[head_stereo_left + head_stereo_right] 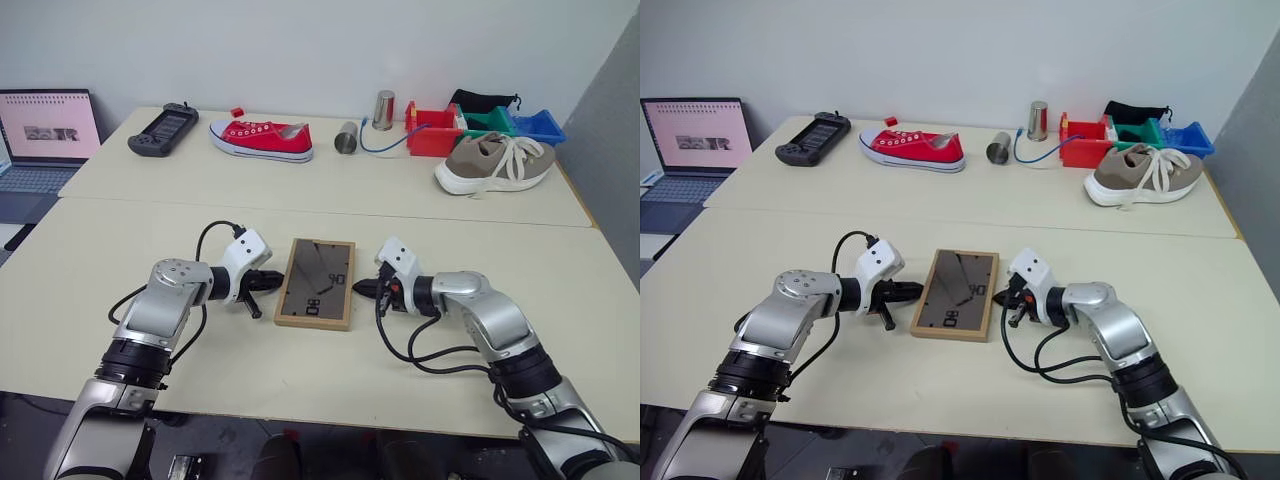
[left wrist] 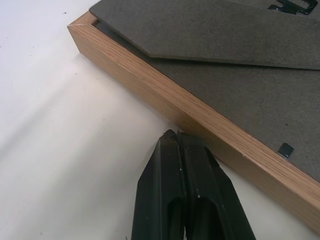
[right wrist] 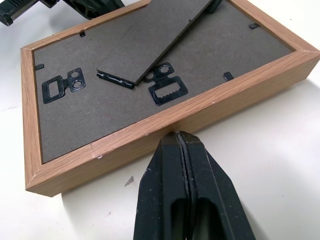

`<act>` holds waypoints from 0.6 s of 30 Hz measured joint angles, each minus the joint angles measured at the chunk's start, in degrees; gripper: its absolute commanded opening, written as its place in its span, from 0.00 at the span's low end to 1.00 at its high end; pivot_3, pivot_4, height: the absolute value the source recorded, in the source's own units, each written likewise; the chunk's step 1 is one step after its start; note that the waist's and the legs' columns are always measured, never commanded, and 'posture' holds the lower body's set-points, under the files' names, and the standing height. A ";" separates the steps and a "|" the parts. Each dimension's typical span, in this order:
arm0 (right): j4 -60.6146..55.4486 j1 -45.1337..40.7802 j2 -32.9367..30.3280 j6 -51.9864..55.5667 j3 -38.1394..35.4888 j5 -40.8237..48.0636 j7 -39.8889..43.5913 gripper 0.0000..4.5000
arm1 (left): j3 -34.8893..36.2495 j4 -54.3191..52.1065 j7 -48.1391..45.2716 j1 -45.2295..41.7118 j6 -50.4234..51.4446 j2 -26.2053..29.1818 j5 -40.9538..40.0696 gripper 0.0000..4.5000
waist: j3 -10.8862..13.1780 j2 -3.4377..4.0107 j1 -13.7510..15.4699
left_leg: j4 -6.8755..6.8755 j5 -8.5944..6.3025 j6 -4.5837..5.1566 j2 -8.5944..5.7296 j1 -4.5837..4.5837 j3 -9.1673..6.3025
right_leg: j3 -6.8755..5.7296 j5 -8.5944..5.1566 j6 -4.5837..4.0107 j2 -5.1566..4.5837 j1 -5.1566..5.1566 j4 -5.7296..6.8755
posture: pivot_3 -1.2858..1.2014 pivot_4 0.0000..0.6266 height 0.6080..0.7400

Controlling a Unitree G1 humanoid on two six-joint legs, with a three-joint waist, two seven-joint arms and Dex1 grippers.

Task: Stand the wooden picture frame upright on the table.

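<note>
— One wooden picture frame (image 1: pixel 316 283) lies flat on the table (image 1: pixel 300 380), face down, between the two grippers. Its rim is light oak-grained wood with mitred corners; the back is a matte dark grey-brown board.

— What shows on that back?

— A stiff easel flap (image 3: pixel 155 37) of the same board, cut to a tapered shape and lifted a little off the backing. Two black metal hangers (image 3: pixel 165 87) with sawtooth edges sit near it, and small black tabs hold the board in the rim. From the head camera the hangers read as black marks that look like digits.

— And the grippers?

— The left gripper (image 1: pixel 272 280) has its black fingers pressed together, holding nothing, the tips just beside the frame's left long side; whether they touch the wood cannot be told. The right gripper (image 1: pixel 362 290) is likewise closed and empty, its tips at or against the right long side.

— What surrounds them?

— The table is smooth, pale cream and matte. On a second table behind it rest a red canvas sneaker (image 1: pixel 261 138) with white laces, a black handheld controller (image 1: pixel 165 130), two metal cylinders (image 1: pixel 365 122), one upright and one on its side, red, green and blue plastic bins (image 1: pixel 480 128), and a tan shoe (image 1: pixel 495 165) with white sole. An open laptop (image 1: pixel 45 135) sits at the far left.
</note>
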 measured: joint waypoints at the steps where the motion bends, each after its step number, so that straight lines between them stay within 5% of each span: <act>1: -0.03 0.14 -0.59 -0.25 0.08 -0.06 0.10 0.00 | -0.01 0.03 -0.16 0.01 -0.06 0.23 0.00 0.00 | 0.00 0.00 0.02 | 0.00 0.00 0.00 0.00 0.00 0.00 | 0.00 0.00 0.00 0.00 0.00 0.00 | 0.52 0.24 1.00; 3: -0.02 0.92 -2.94 -1.34 0.09 -0.32 0.67 0.00 | 0.02 0.88 -0.54 -0.03 -0.81 1.36 -0.05 0.00 | 0.00 0.00 0.03 | 0.00 0.00 0.00 0.00 0.00 0.00 | 0.00 0.00 0.00 0.00 0.00 -0.02 | 0.52 0.24 1.00; 9: 0.95 1.50 -8.72 -3.97 -1.27 -1.41 1.96 0.00 | 3.06 6.58 -3.38 -0.95 -0.21 4.33 -2.26 0.25 | 0.00 0.00 -0.25 | -0.01 -0.01 0.02 0.02 0.04 0.01 | 0.01 0.00 0.01 0.03 -0.01 -0.02 | 0.52 0.24 1.00; 18: 4.34 -0.29 -10.25 -7.77 -1.30 -2.35 4.89 0.00 | 4.57 11.03 -11.57 -8.64 30.11 5.10 -14.74 0.69 | 0.01 -0.01 -0.15 | 0.01 0.00 0.01 -0.01 0.00 -0.03 | -0.03 -0.01 0.01 0.03 -0.01 -0.02 | 0.52 0.24 1.00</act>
